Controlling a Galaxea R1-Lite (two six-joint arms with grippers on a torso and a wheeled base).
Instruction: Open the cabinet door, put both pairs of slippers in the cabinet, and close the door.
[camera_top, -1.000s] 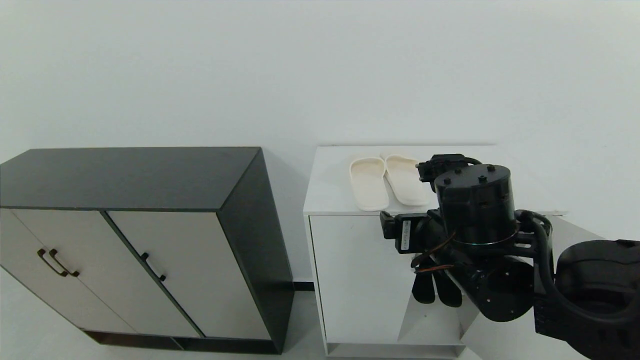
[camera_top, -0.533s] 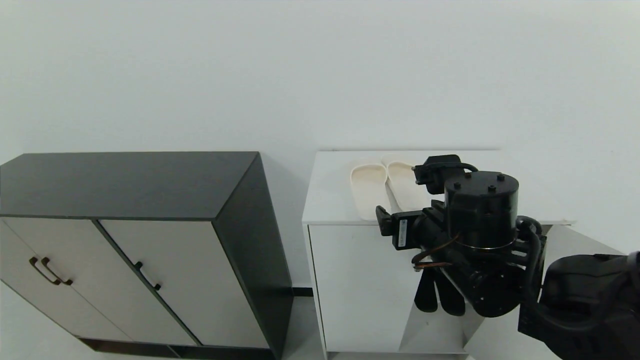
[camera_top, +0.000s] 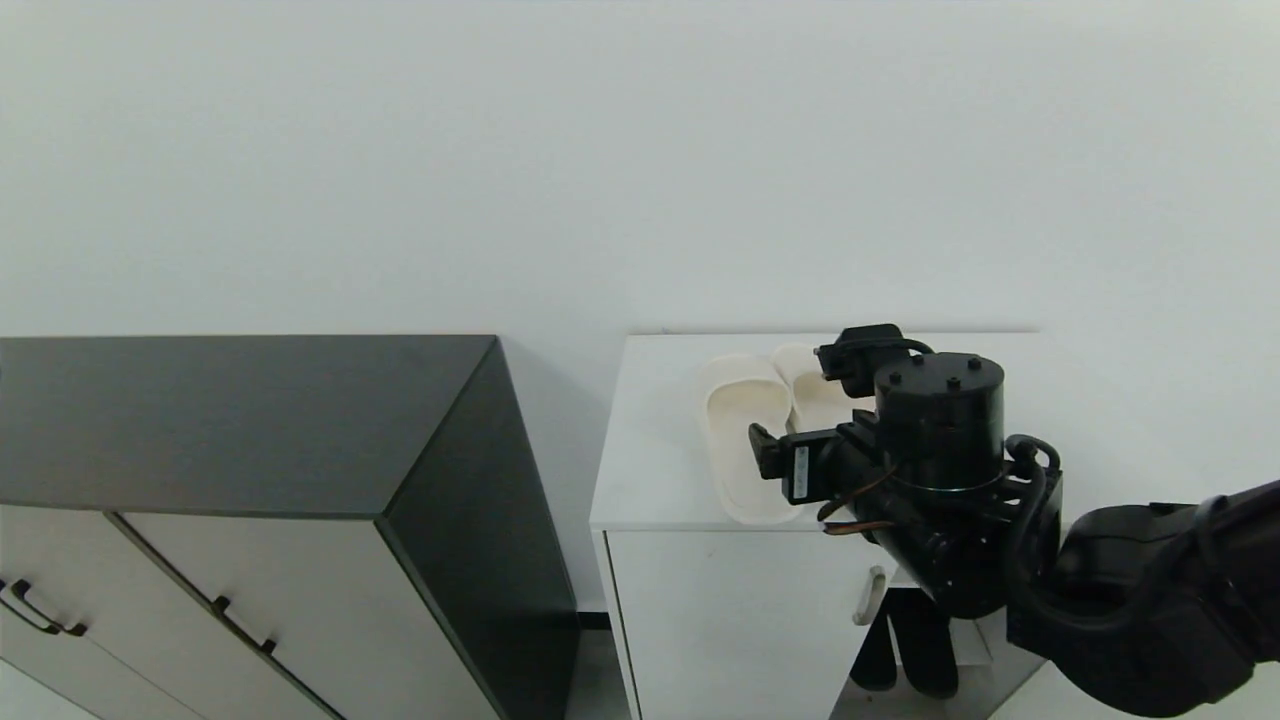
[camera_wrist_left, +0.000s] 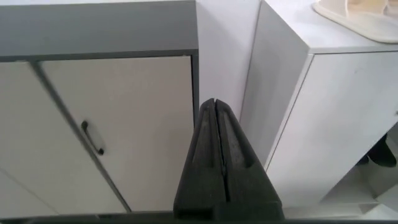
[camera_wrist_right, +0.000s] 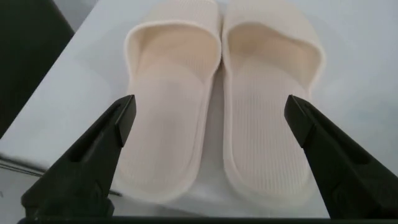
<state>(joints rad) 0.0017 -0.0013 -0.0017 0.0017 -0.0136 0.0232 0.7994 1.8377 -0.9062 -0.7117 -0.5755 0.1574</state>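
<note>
Since a second ago the whole head view has shifted, so everything lies lower in the frame, and the right arm has moved from the stand's (camera_top: 650, 470) front edge to over its top. Nearest, the left wrist view has the left claw (camera_wrist_left: 215, 111) at bottom centre, its fingers pressed together on nothing, with the cabinet (camera_wrist_left: 118, 124) and its shut doors behind at left. The right claw (camera_wrist_right: 209, 107) is spread wide, one finger at each lower corner of the right wrist view, with the cream slippers (camera_wrist_right: 267, 99) side by side between them on the stand. In the head view, a dark pair (camera_top: 905, 650) shows low inside the stand, at bottom right.
</note>
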